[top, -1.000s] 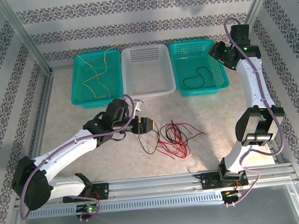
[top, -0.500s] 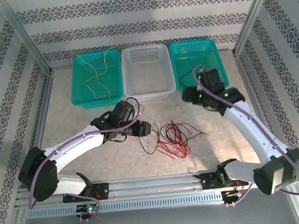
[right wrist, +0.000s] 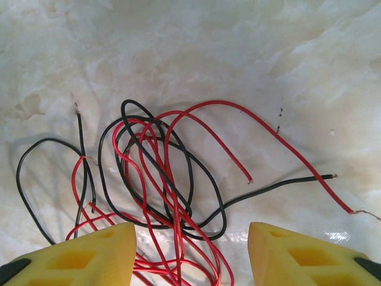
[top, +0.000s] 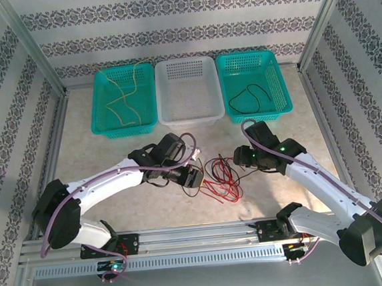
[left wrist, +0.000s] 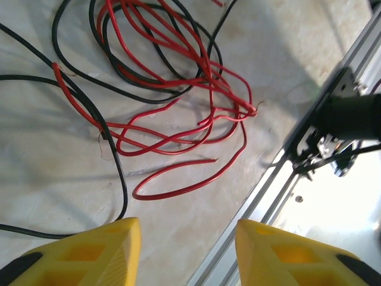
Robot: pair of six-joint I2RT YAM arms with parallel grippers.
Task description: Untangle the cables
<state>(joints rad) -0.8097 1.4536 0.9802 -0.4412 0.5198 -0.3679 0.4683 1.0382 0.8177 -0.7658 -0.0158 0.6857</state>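
Lying in a loose knot on the pale marbled tabletop (top: 91,152), the red and black cables (top: 222,177) sit between the two grippers, just ahead of the arm bases. The strands are thin, with many overlapping loops and loose ends poking out. One yellow cable (top: 123,99) curls in the left teal basket (top: 102,127). One black cable (top: 248,98) loops in the right teal basket (top: 259,115), and a white basket (top: 190,119) sits between the two.

The left gripper (top: 195,178) is at the knot's left edge, the right gripper (top: 239,157) at its upper right. In the left wrist view the yellow fingers (left wrist: 107,253) are spread apart with bare table in the gap and nothing held. A black strand runs just beside one finger, contact unclear. In the right wrist view the yellow fingers (right wrist: 83,256) are wide apart over the knot. Red strands pass under the gap, none pinched.

The wrist views resolve single strands and frayed tips. The top view gives the baskets and both arms. The left wrist view also catches the aluminium rail (left wrist: 274,179) at the table's near edge.
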